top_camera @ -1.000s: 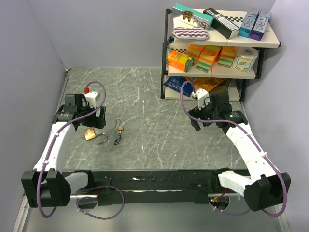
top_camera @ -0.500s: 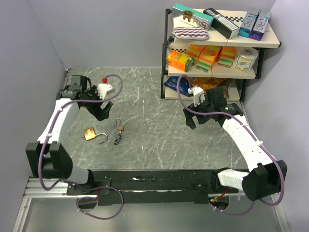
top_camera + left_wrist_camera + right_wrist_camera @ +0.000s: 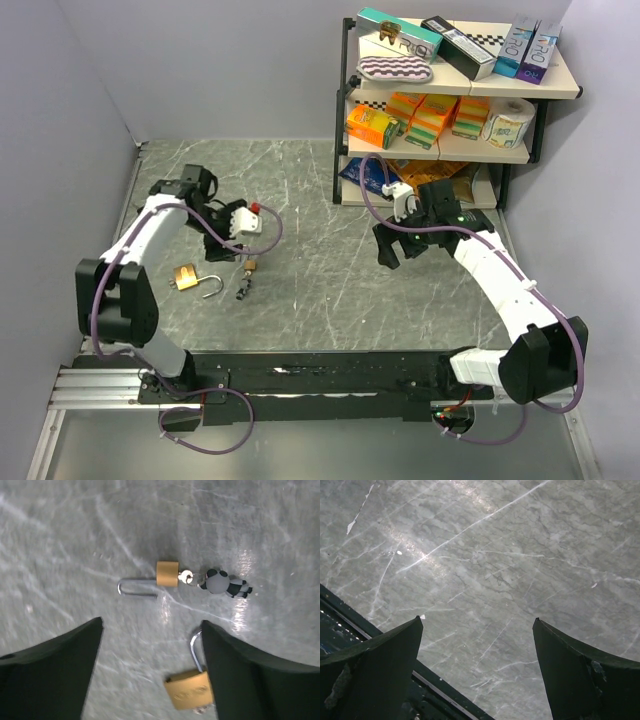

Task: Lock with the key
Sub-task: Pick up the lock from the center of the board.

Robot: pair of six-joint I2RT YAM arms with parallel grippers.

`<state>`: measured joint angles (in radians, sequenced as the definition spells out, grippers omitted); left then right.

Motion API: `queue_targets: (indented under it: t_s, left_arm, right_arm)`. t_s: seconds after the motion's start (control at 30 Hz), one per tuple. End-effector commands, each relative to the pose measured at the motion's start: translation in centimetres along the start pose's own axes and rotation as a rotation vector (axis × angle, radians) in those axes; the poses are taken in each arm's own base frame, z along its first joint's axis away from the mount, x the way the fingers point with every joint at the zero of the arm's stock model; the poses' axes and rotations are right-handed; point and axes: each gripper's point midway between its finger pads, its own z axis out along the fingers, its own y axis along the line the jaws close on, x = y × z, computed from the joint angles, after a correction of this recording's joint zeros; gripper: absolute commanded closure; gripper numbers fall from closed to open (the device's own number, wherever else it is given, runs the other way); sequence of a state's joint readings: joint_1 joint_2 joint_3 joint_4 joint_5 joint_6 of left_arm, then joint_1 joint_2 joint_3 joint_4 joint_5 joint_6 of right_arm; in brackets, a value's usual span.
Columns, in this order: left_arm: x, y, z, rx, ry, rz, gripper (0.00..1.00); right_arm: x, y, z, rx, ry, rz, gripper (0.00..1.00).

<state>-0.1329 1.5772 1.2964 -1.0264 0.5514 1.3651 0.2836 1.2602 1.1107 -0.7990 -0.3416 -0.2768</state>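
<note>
**Left gripper open above the keyed padlock, right gripper open over bare marble**

The large padlock (image 3: 186, 277) lies on the marble tabletop (image 3: 310, 200) with its shackle swung open and pointing right in the top view. Just right of it lies the small padlock (image 3: 167, 573), the key (image 3: 186, 576) seated in its body and a panda charm (image 3: 220, 583) hanging off the key.

In the left wrist view the small padlock's long axis runs left to right. Its shackle (image 3: 120, 587) points left, and the key and charm trail off to the right. The shackle's free leg ends beside the brass body, so it looks unlatched. From the top camera the same line runs roughly far to near, with the charm toward the arm bases and the shackle end hidden under the arm.

The left gripper (image 3: 152, 625) hangs above the gap between the large padlock and the small one. Its jaws are spread wide and hold nothing, and neither finger touches either lock.

The right gripper (image 3: 477, 622) is well to the right of the large padlock, in front of the shelf rack (image 3: 342, 150). Its jaws are also wide apart and empty. Below them its wrist camera shows only veined marble and a black rail (image 3: 350, 630) at the lower left.
</note>
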Motion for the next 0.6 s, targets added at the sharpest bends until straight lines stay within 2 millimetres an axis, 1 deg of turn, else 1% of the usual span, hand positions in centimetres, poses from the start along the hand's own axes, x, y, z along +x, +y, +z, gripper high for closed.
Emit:
queue_targets:
  t_s: [0.0,0.03,0.07,0.13,0.23,0.3,0.33,0.43,0.57]
  left_arm:
    - [-0.8,0.2,2.5,0.066,-0.035,0.166,0.23]
    - [-1.4,0.7,3.0,0.055,-0.045,0.177,0.26]
    - [-1.7,0.8,3.4,0.054,-0.052,0.150,0.33]
    - [-1.9,1.1,4.7,0.045,-0.057,0.144,0.38]
    - [-1.7,0.6,6.2,0.051,-0.045,0.116,0.47]
    - [-0.7,-0.1,7.1,0.070,-0.009,0.090,0.50]
    - [-0.6,-0.2,7.5,0.069,-0.003,0.082,0.52]
    - [0.4,-0.6,8.5,0.082,0.025,0.035,0.55]
    - [1.5,-0.6,9.7,0.079,0.053,0.005,0.54]
  right_arm:
    - [-1.5,0.7,-0.5,-0.020,-0.026,0.018,0.00]
    - [-1.5,0.7,-0.5,-0.022,-0.025,0.020,0.00]
    - [-1.7,0.6,-0.5,-0.021,-0.026,0.021,0.00]
    - [-1.7,0.7,-0.4,-0.022,-0.021,0.024,0.00]
    - [-1.6,0.5,-0.4,-0.017,-0.016,0.028,0.00]
    - [-1.6,0.5,-0.3,-0.017,-0.013,0.030,0.00]
    - [-1.6,0.5,-0.3,-0.017,-0.013,0.034,0.00]
    - [-1.7,0.4,-0.1,-0.017,-0.006,0.037,0.00]
    - [-1.7,0.4,0.2,-0.015,0.003,0.044,0.00]
